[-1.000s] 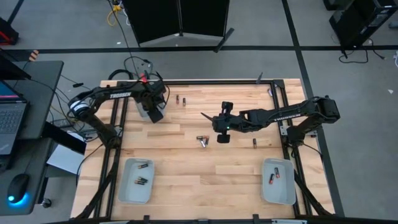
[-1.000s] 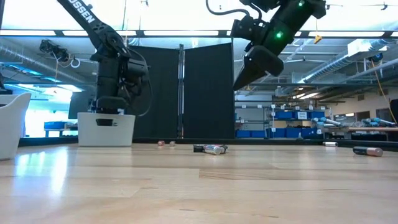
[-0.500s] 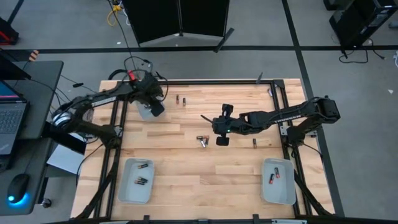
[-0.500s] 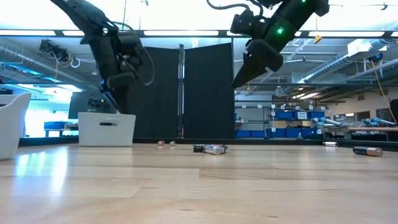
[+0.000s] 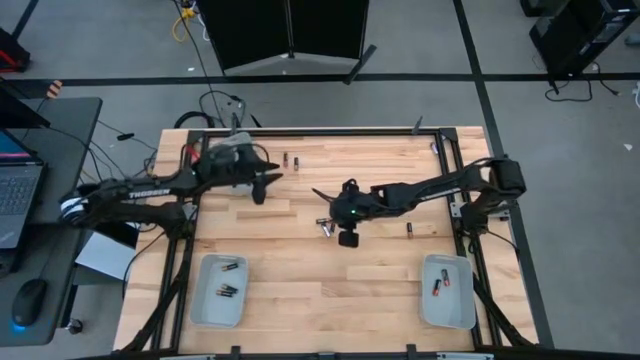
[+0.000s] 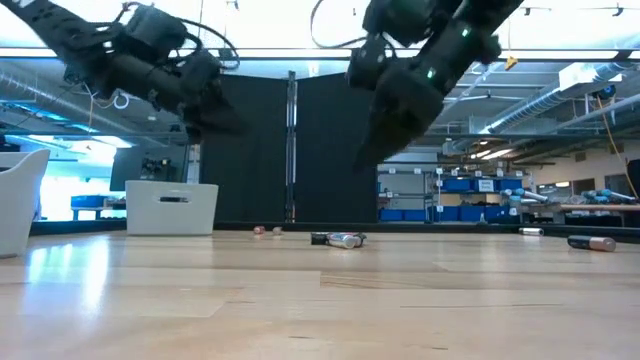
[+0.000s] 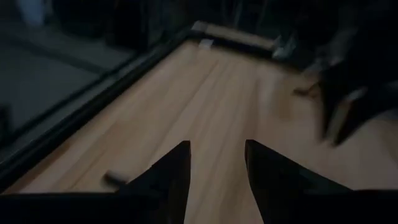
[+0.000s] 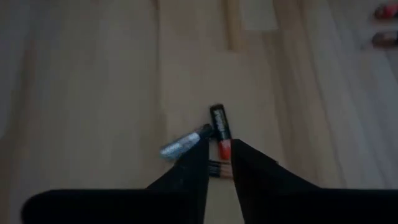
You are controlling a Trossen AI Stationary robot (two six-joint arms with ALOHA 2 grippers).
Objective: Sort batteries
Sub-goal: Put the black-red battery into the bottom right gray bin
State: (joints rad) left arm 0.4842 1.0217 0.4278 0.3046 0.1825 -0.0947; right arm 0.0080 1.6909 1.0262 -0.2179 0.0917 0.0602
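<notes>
A small cluster of batteries (image 5: pixel 325 227) lies mid-table: a silvery cell (image 8: pixel 182 144), a dark cell with a red end (image 8: pixel 221 123) and another partly hidden under my fingers. My right gripper (image 5: pixel 320 194) hovers above and just beyond this cluster, open, touching nothing (image 8: pixel 217 155). Two more batteries (image 5: pixel 290 159) lie near the far edge, and one (image 5: pixel 409 231) sits right of the cluster. My left gripper (image 5: pixel 272 178) is open in the air over the far-left part of the table (image 7: pixel 216 152). The near left tray holds several batteries, the near right one two.
A pale grey tray (image 5: pixel 220 290) sits at the near left and another (image 5: pixel 447 290) at the near right. A third white bin (image 6: pixel 170 207) stands at the far left under my left arm. The black frame rail (image 5: pixel 330 131) borders the far edge.
My left gripper has risen from the white bin at the far left and swung right, now stretched out level over the table. My right gripper has moved left and down toward the mid-table battery cluster. No battery has moved.
</notes>
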